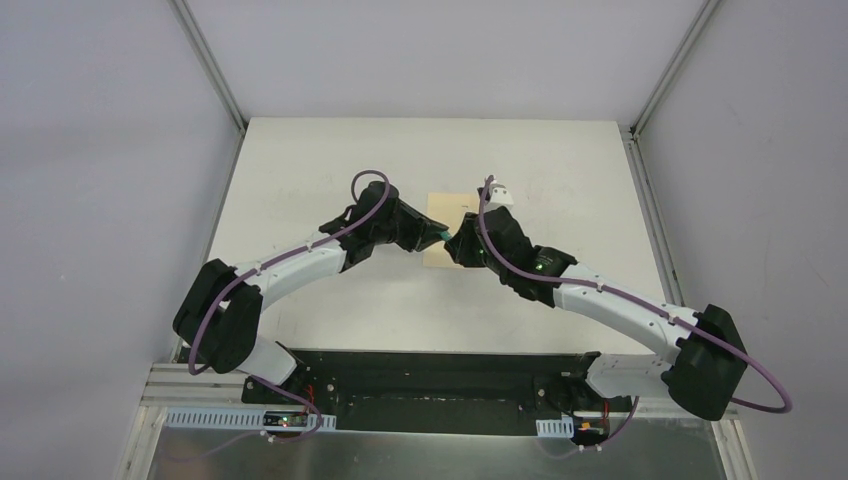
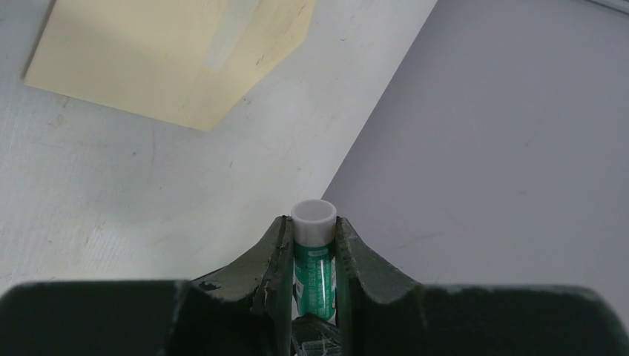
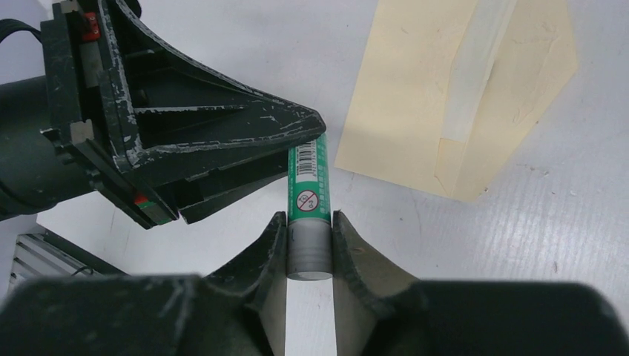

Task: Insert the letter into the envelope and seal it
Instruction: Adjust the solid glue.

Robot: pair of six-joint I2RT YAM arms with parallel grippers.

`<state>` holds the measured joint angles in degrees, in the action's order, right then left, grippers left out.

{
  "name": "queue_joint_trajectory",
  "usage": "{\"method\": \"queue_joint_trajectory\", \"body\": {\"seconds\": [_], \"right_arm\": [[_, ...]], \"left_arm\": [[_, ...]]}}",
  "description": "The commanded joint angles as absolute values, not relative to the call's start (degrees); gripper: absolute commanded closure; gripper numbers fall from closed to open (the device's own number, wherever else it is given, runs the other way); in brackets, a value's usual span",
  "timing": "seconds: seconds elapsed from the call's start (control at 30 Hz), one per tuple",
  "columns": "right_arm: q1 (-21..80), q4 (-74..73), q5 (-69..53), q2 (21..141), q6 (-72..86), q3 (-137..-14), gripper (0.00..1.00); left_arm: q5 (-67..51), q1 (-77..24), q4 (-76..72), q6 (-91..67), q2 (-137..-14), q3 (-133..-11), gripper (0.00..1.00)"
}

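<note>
envelope (image 1: 440,208) flat on the table (image 1: 300,170) near its middle, tube (image 3: 307,178) above the table by the envelope's left side, between 2 grippers, left gripper (image 2: 313,230) at its left end, right gripper (image 3: 308,226) at its right end

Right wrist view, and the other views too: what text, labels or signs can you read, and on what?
No words are readable anywhere.
Green tube: a round crossed-out sign; the white panel of print above it is too small to read.
Same tube, left wrist view: white print, blurred.
Envelope: no print.

A tan envelope (image 3: 408,96) lies flat on the scuffed white surface (image 3: 564,222), its pointed flap open.
</note>
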<state>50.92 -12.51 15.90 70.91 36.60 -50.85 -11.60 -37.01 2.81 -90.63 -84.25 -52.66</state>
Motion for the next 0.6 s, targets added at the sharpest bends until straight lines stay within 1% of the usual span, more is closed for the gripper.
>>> {"method": "queue_joint_trajectory", "body": {"seconds": [0.0, 0.03, 0.07, 0.13, 0.17, 0.27, 0.33, 0.37, 0.47, 0.57], "right_arm": [[51.0, -13.3, 19.0, 69.2, 35.8, -52.9, 0.91], [51.0, -13.9, 19.0, 69.1, 35.7, -53.3, 0.94], [51.0, -14.6, 19.0, 69.1, 35.5, -53.6, 0.96], [50.9, -15.9, 18.8, 68.7, 35.1, -54.2, 0.97], [50.7, -16.8, 18.4, 68.4, 34.8, -54.6, 0.98], [48.1, -20.4, 14.4, 67.2, 33.9, -56.1, 1.00], [45.2, -23.3, 9.0, 65.9, 33.5, -56.8, 1.00], [43.4, -24.8, 5.4, 65.5, 33.3, -57.2, 1.00], [39.7, -30.2, -3.4, 63.9, 32.2, -58.7, 1.00], [37.5, -37.0, -8.8, 62.2, 30.7, -60.7, 1.00]], "left_arm": [[-13.0, -36.6, -0.6, -90.3, -81.1, -52.0, 1.00], [-13.4, -36.6, -1.9, -89.7, -81.0, -51.8, 1.00], [-13.9, -36.6, -2.8, -88.7, -80.9, -51.8, 0.92], [-15.1, -36.6, -3.3, -84.9, -81.1, -52.6, 0.67], [-15.7, -36.5, -3.2, -82.7, -81.1, -53.1, 0.57], [-17.6, -35.4, -2.1, -75.2, -80.0, -53.7, 0.42], [-18.4, -33.5, -0.9, -67.0, -78.6, -54.1, 0.38], [-19.6, -32.7, -0.7, -61.7, -78.0, -55.2, 0.37], [-21.3, -32.2, 6.9, -41.9, -77.6, -61.0, 0.31], [-24.0, -32.8, 12.3, -24.4, -78.1, -65.2, 0.32]]}}
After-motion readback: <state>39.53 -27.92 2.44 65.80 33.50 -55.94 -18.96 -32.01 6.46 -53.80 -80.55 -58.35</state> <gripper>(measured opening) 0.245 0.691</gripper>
